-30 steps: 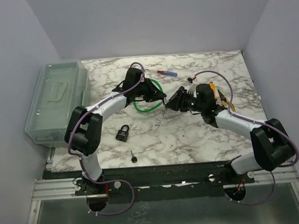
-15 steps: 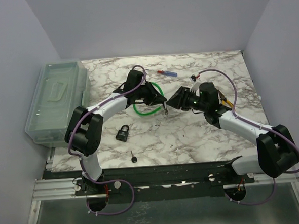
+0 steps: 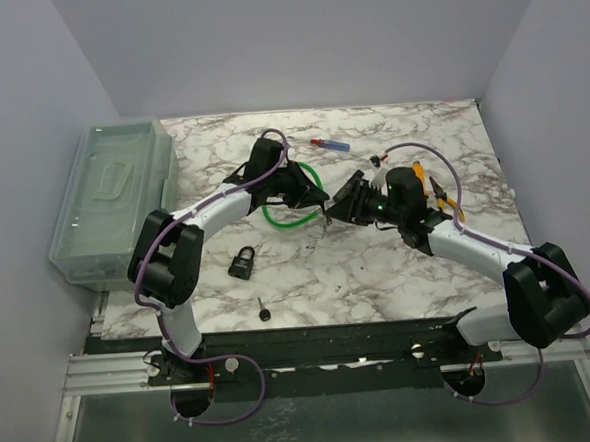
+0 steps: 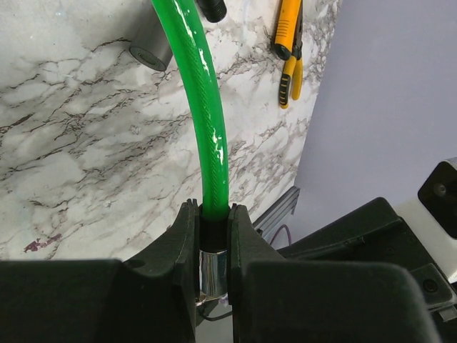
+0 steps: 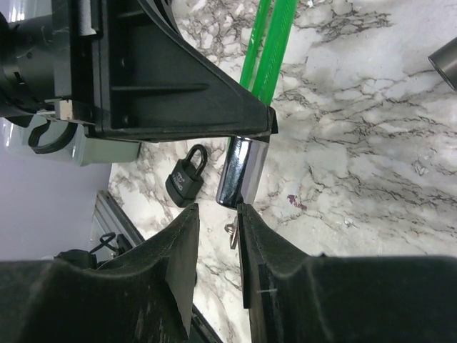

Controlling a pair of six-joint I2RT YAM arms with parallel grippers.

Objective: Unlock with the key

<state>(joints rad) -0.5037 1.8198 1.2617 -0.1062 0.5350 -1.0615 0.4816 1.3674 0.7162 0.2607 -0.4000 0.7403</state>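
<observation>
My left gripper (image 3: 317, 198) (image 4: 213, 211) is shut on the green cable lock (image 3: 281, 219) (image 4: 207, 121), gripping the black collar above its chrome cylinder (image 4: 213, 270) (image 5: 240, 170). A small key (image 5: 232, 232) with a ring hangs from the cylinder's lower end. My right gripper (image 3: 340, 206) (image 5: 218, 209) faces that end, open. Its jaws stand on either side of the key, which sits close to the right finger. A black padlock (image 3: 242, 262) (image 5: 184, 177) lies on the marble table, and a small black key (image 3: 264, 310) lies nearer the front edge.
A clear plastic box (image 3: 113, 197) stands at the left edge. Yellow pliers (image 3: 444, 197) (image 4: 291, 43) lie behind the right arm. A red and blue tool (image 3: 330, 145) rests near the back. A grey cylinder (image 4: 151, 51) (image 5: 446, 61) lies on the marble.
My right gripper drew back a little, then came in again to the cylinder's end, and its jaws have narrowed around the key. My left gripper keeps its hold on the cable lock.
</observation>
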